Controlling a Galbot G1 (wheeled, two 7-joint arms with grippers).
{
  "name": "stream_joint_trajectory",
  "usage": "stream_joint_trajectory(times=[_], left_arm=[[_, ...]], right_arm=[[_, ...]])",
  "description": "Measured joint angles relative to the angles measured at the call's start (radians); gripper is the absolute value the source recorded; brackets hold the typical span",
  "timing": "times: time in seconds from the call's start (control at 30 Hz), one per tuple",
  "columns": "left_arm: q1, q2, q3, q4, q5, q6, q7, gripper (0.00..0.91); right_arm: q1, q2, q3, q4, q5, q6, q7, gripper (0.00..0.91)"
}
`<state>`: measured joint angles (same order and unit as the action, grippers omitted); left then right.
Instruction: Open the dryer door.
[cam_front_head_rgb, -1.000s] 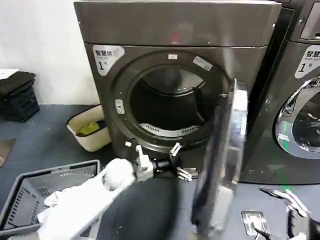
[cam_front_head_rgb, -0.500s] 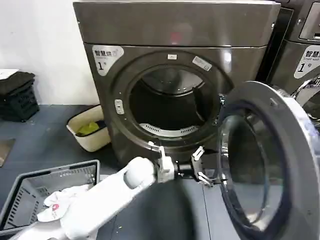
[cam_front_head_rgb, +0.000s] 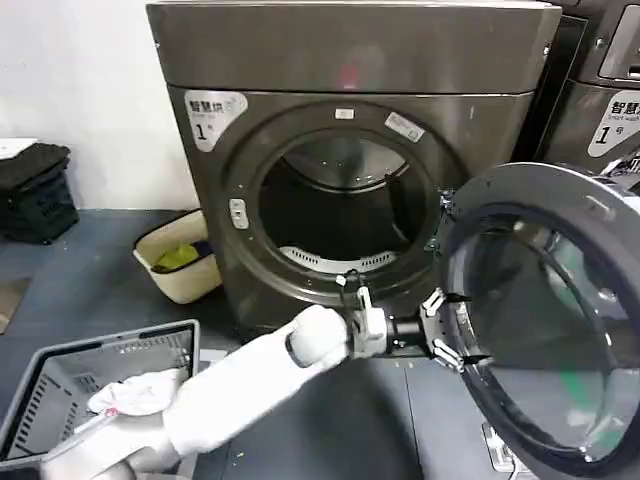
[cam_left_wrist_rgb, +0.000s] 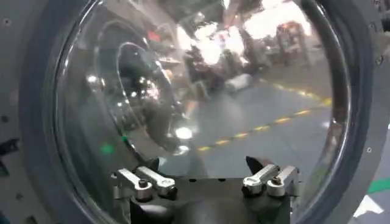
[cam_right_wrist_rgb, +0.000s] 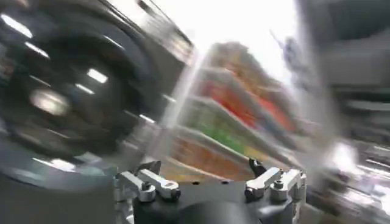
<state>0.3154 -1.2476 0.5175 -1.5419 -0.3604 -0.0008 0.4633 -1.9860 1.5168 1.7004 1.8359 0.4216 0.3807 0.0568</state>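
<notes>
A: Where is the dryer door (cam_front_head_rgb: 545, 320) just now?

B: Swung wide from the drum opening (cam_front_head_rgb: 340, 215), hanging off the machine's right side, grey inner face and clear bowl window turned toward the head camera. It covers much of the neighbouring machine (cam_front_head_rgb: 600, 110).

A: And the left gripper (cam_front_head_rgb: 450, 325)?

B: Reached out at the door's lower inner edge, on the side nearest the opening. The fingers are spread apart, gripping nothing; from the head view they sit at the grey rim, though I cannot tell whether they touch it. In the left wrist view the two fingertips (cam_left_wrist_rgb: 143, 182) stand wide apart right before the bowl window (the glass mirrors a floor with yellow lines).

A: The right gripper (cam_right_wrist_rgb: 207, 179)?

B: In its own wrist view the fingers are parted, with nothing between them; the background is too smeared to place it.

A: Anything around the dryer (cam_front_head_rgb: 350, 150)?

B: A cream tub (cam_front_head_rgb: 180, 262) on the floor on the robot's left, a grey mesh basket (cam_front_head_rgb: 60, 385) with white cloth nearer the robot, and dark folded items (cam_front_head_rgb: 35, 190) against the wall
</notes>
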Motion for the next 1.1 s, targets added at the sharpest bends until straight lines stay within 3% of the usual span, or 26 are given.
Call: stream_joint_trajectory(times=[0.13,0.33,0.43,0.7,1.1], left_arm=[[-0.019,-0.026,0.014,0.029,0.024,-0.012,-0.017,0.907],[-0.046,-0.075,0.029,0.087,0.032,-0.024,-0.039,0.907],[-0.057,-0.100,0.035,0.112,0.037,-0.028,-0.054,0.907],[-0.077,-0.163,0.051,0.166,0.038,-0.041,-0.073,0.907],[-0.103,-0.237,0.070,0.217,0.031,-0.043,-0.069,0.907]], right_arm=[[0.031,0.039,0.048,-0.031,-0.064,-0.077,0.083,0.907],[0.073,0.082,0.126,-0.029,-0.043,-0.276,0.126,0.907],[0.089,0.093,0.154,-0.022,-0.032,-0.340,0.153,0.907],[0.122,0.093,0.214,-0.034,-0.018,-0.388,0.182,0.907],[0.132,0.092,0.232,0.020,0.002,-0.371,0.175,0.907]])
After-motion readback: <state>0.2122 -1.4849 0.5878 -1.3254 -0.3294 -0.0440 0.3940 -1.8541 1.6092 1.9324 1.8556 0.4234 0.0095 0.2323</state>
